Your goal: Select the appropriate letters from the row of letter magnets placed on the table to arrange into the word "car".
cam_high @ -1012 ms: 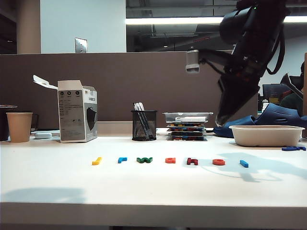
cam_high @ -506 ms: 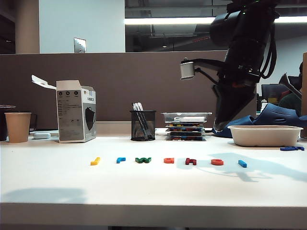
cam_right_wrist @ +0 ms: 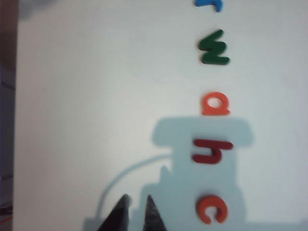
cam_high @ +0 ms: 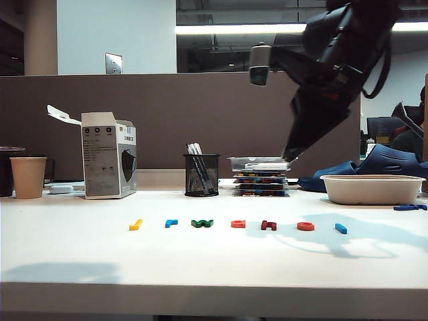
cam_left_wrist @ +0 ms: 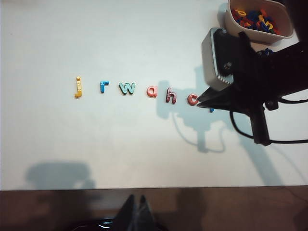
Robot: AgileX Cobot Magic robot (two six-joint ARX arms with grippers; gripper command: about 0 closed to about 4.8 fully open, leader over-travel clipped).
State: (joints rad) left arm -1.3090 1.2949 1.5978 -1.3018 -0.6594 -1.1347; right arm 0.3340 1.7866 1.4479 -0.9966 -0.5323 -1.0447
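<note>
- The white desk top [cam_high: 80,254] carries a row of seven small flat plastic letter magnets; from the left they are a yellow "j" [cam_high: 136,225], a blue "r" [cam_high: 171,223], a green "w" [cam_high: 202,223], an orange-red "a" [cam_high: 238,224], a dark red "h" [cam_high: 269,225], an orange-red "c" [cam_high: 305,226] and a blue straight bar [cam_high: 341,229].
- The left gripper [cam_left_wrist: 135,206] is high above the near edge of the desk top, its jaws together and holding nothing.
- The right gripper [cam_right_wrist: 136,212] hangs in the air above the row near the "c", its tips nearly together and holding nothing.
- The needed letters look light, stiff and thin, likely to skid; I would pinch each across its outer edges, pressing down lightly.
</note>
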